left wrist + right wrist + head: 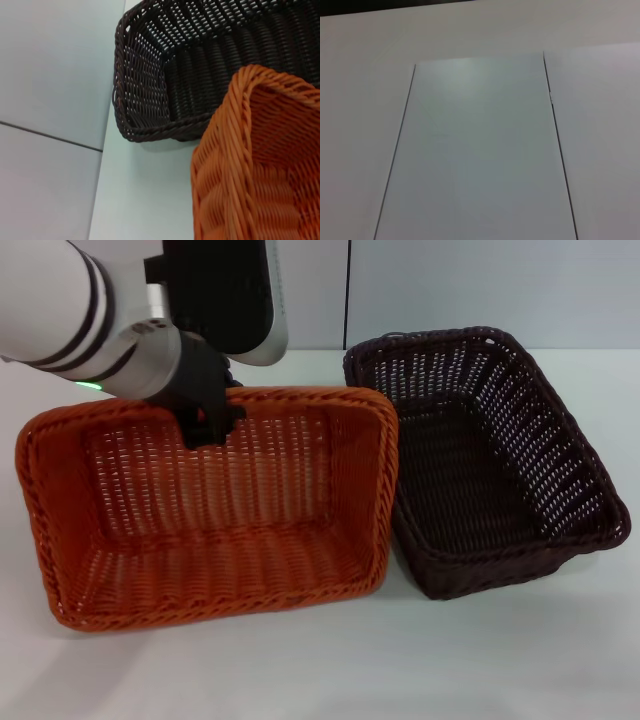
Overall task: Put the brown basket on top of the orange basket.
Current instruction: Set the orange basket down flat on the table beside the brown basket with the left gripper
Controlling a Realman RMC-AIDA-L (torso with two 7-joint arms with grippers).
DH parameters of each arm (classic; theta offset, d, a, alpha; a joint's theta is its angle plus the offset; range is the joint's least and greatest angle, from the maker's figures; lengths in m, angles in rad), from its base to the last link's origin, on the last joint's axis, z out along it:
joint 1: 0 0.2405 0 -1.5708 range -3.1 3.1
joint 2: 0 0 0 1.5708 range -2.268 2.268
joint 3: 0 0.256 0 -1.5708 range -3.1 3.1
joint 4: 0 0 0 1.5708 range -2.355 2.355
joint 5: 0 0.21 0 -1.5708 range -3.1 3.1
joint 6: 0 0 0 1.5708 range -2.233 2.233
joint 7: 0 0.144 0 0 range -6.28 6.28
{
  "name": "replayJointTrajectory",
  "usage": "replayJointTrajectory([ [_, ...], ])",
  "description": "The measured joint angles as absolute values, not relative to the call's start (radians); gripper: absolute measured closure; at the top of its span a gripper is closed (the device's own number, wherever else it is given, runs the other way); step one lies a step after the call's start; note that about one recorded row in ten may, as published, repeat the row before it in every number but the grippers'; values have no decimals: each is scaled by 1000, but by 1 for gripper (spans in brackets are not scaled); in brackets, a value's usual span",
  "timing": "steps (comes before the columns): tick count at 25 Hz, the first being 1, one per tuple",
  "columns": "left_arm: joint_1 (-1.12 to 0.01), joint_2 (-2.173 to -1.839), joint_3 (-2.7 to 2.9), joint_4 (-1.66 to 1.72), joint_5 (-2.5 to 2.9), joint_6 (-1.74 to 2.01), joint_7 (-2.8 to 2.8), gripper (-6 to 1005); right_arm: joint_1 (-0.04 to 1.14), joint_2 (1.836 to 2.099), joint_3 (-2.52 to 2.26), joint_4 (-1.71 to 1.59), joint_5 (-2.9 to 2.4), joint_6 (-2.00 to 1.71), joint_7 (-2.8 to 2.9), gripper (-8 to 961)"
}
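Observation:
The orange basket (215,540) is at the left of the table, tilted with its far rim raised and its opening facing me. My left gripper (210,425) is shut on the middle of that far rim. The brown basket (490,465) stands flat on the table right beside it, and their near sides touch or almost touch. The left wrist view shows a corner of the orange basket (260,170) close up, with the brown basket (200,70) behind it. My right gripper is out of view.
The white table (400,670) has free room in front of both baskets. A pale wall with a dark vertical seam (347,300) stands behind them. The right wrist view shows only pale panels (480,150).

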State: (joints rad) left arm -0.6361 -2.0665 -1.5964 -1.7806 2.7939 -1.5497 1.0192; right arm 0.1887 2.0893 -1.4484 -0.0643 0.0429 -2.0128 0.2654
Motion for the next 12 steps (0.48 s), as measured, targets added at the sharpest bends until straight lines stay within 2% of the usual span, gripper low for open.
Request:
replayJointTrajectory([
  [12,-647,-2063,-1577,-1656,2801,-1432,1026,833,195,2085,-1448,-62,43,-2012,264,149],
])
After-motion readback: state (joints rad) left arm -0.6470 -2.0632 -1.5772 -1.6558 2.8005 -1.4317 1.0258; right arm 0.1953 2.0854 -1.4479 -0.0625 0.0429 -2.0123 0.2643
